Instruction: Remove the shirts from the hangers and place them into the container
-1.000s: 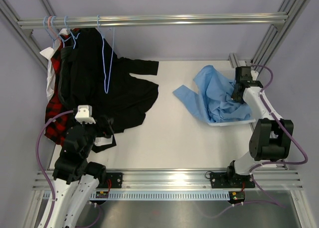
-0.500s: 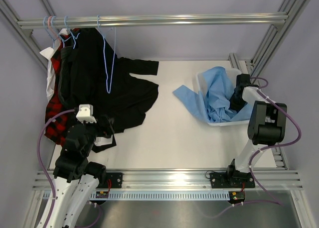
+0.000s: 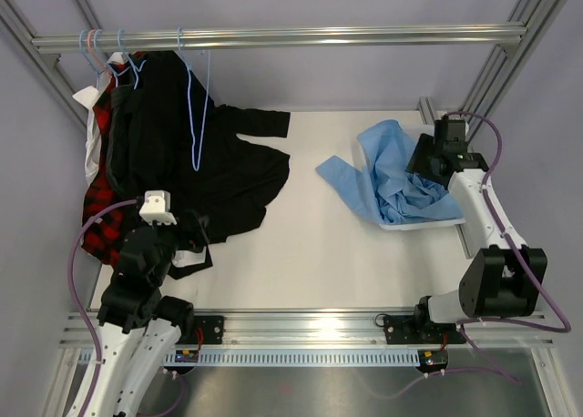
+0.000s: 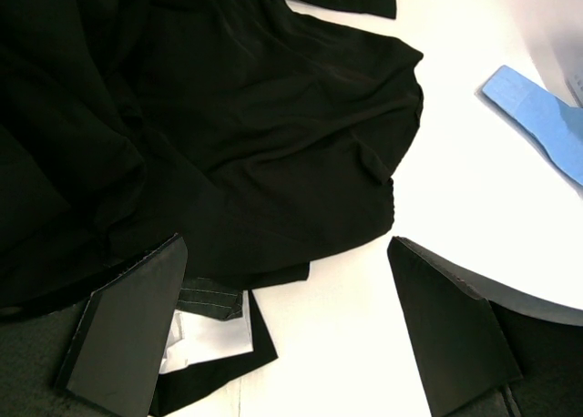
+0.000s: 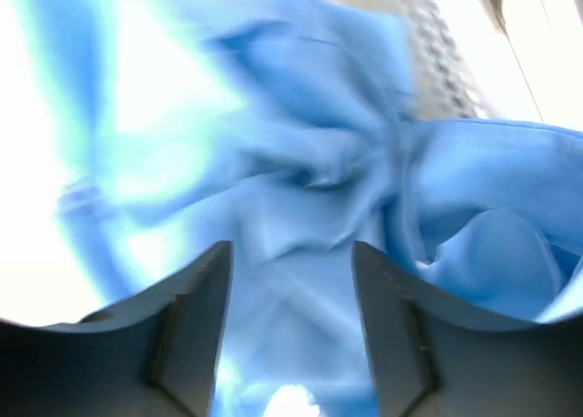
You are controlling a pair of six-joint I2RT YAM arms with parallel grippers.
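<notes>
Two arms over one desk [image 3: 310,244], seen from above, with the rail [image 3: 319,37] across the far side. Largest item: the black shirt [image 3: 219,162], hung at the rail's left end and trailing down and rightward, its long axis running from the rail toward the middle of the desk. Beside it, at the left edge, is the plaid shirt [image 3: 98,212]. At the right, the blue shirt [image 3: 396,176] lies heaped in the container [image 3: 428,224], one sleeve (or a tail; I cannot tell which) spilling over the rim onto the desk. Pale hangers [image 3: 196,107] hook on the rail above the black cloth. My right gripper [image 5: 291,253] hovers just over the blue heap, fingers apart, with nothing pinched between them as far as the blurred wrist view shows. My left gripper [image 4: 287,249] is spread wide and empty, the black hem just ahead of its fingers. Judgement: the black shirt is the next garment. It lies ahead of my left gripper, toward the rail. My left arm is near it; my right is well apart across the desk.
</notes>
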